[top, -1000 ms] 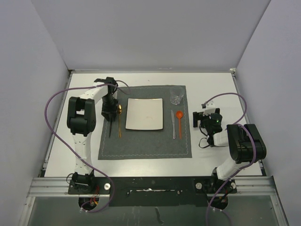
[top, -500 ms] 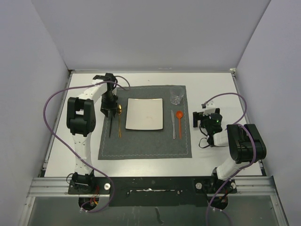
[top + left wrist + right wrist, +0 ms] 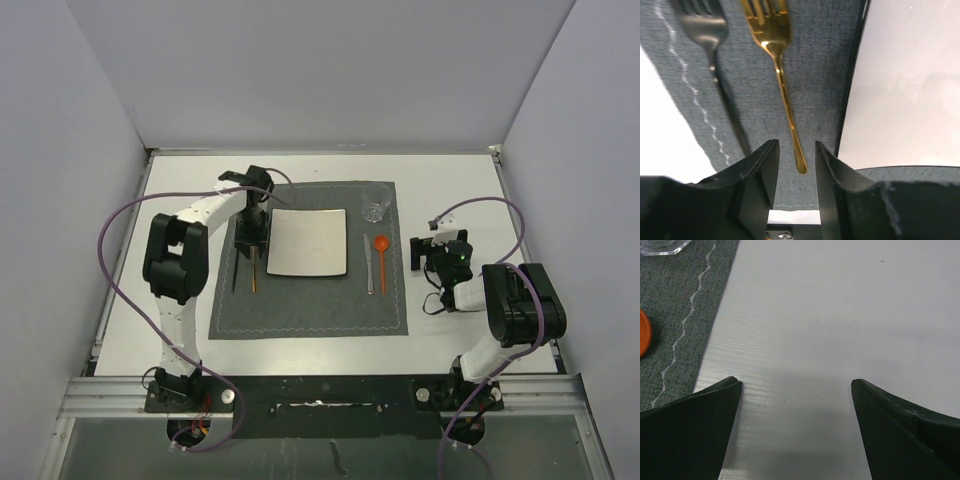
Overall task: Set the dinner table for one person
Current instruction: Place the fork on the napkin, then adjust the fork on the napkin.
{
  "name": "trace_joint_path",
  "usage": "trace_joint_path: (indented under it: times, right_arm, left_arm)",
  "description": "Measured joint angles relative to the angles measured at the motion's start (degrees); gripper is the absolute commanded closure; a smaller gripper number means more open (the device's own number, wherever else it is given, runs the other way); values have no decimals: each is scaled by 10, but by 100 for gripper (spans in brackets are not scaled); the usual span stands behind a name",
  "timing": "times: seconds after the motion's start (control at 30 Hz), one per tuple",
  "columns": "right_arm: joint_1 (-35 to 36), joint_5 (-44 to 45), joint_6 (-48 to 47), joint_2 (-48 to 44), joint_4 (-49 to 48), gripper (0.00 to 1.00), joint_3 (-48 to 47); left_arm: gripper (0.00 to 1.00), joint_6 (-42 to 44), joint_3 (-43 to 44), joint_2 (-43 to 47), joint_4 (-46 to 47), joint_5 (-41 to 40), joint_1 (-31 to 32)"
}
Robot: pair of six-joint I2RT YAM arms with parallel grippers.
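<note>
Left claw (image 3: 796, 150), half open and empty, straddles the handle of the gold fork (image 3: 781, 80); probably best kept centred before closing.

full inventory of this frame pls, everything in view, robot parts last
dinner table: 1, white, under everything
placemat: 1, dark grey with pale stitching, centre of the table
plate: 1, white, square, middle of the placemat
gold fork: 1, gold, on the placemat just left of the plate
dark fork: 1, black, on the placemat left of the gold fork
knife: 1, silver, on the placemat right of the plate
spoon: 1, orange, right of the knife
glass: 1, clear, far right corner of the placemat
left gripper: 1, black, open, empty, over the gold fork
right gripper: 1, black, wide open, empty, over bare table right of the placemat
</note>
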State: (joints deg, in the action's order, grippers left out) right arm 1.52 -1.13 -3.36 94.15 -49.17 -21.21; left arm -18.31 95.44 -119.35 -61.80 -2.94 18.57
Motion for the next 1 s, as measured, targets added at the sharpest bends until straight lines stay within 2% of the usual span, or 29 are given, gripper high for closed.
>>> trace_joint_path:
  times: [0.1,0.27,1.0]
  right_arm:
    - [0,0,0,0,0,2,0]
    - [0,0,0,0,0,2,0]
    - [0,0,0,0,0,2,0]
  left_arm:
    - [75,-23,-30,1,23,-2,13]
    - [76,-51,-65,1,47,-16,15]
    - [82,-68,-75,1,79,-33,15]
